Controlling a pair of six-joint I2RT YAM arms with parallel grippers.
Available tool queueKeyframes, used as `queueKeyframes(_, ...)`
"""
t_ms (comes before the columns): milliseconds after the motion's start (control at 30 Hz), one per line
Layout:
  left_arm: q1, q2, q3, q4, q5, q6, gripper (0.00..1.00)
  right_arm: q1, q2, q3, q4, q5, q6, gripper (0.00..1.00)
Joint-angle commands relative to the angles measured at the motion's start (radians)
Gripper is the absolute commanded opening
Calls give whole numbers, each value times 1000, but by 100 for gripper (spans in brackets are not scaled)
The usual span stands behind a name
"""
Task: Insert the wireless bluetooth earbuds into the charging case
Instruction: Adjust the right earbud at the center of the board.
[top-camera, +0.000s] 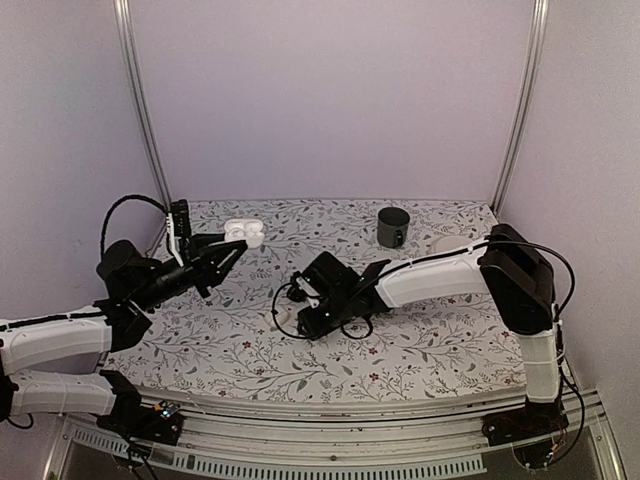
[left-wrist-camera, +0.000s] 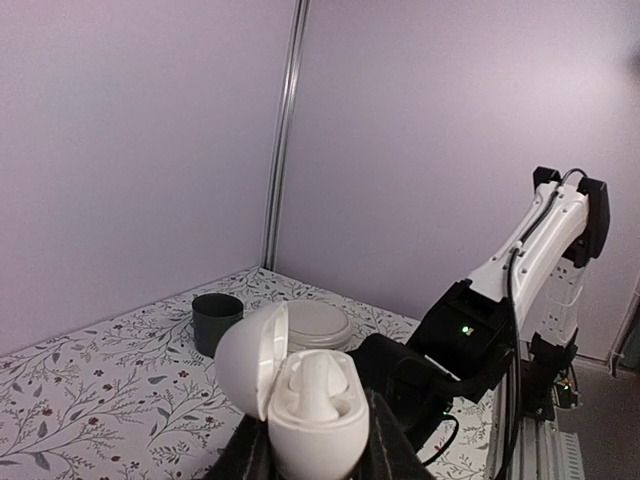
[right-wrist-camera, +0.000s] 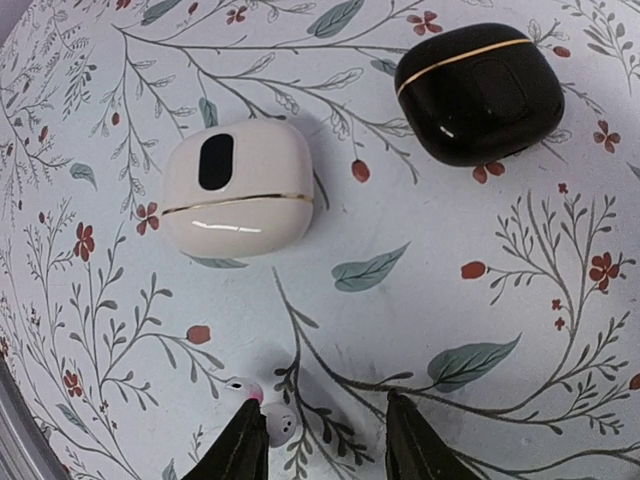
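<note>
**Step in hand:** pickup of the loose earbud. Insertion is not yet begun.

1. **Right gripper (right-wrist-camera: 325, 445).** Its jaws stand apart, low over the cloth (right-wrist-camera: 430, 300), and grip nothing. The earbud (right-wrist-camera: 272, 420) lies on the cloth between them. It sits close against the finger (right-wrist-camera: 243, 450) at the left of the wrist view, well off centre.
2. **Earbud attitude.** Its pink tip points up and left in the wrist view, away from the wrist and toward the white case (right-wrist-camera: 238, 188). The long axis runs on that diagonal, oblique to the line across the jaws. The finger hides part of the body, so treat this as approximate.
3. **Next move, as judged.** Shift the gripper sideways until the earbud sits central, then close gently. A part this small and smooth may squirt out of an off-centre pinch.
4. **Beyond the earbud.** The white case is closed. The black case (right-wrist-camera: 480, 92) is also closed and lies apart from it.
5. **Left gripper (left-wrist-camera: 316, 445).** It is clamped on the open case (left-wrist-camera: 320, 415), held clear of the table with the lid (left-wrist-camera: 250, 360) swung back. You will carry the earbud here. You cannot tell from these views which side of the interior is free.
6. **Farthest.** The cup (left-wrist-camera: 217, 320) and the dish (left-wrist-camera: 318, 325) stand side by side.
</note>
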Motion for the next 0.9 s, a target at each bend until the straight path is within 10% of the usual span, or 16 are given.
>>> queueKeyframes(0,19,1,5,23,15,-9,0,37,-58,-47,-56,15,51,41)
queueKeyframes(867,54,-77,-3,-48,-50,-14,0,44,20,136,-158,68,102,35)
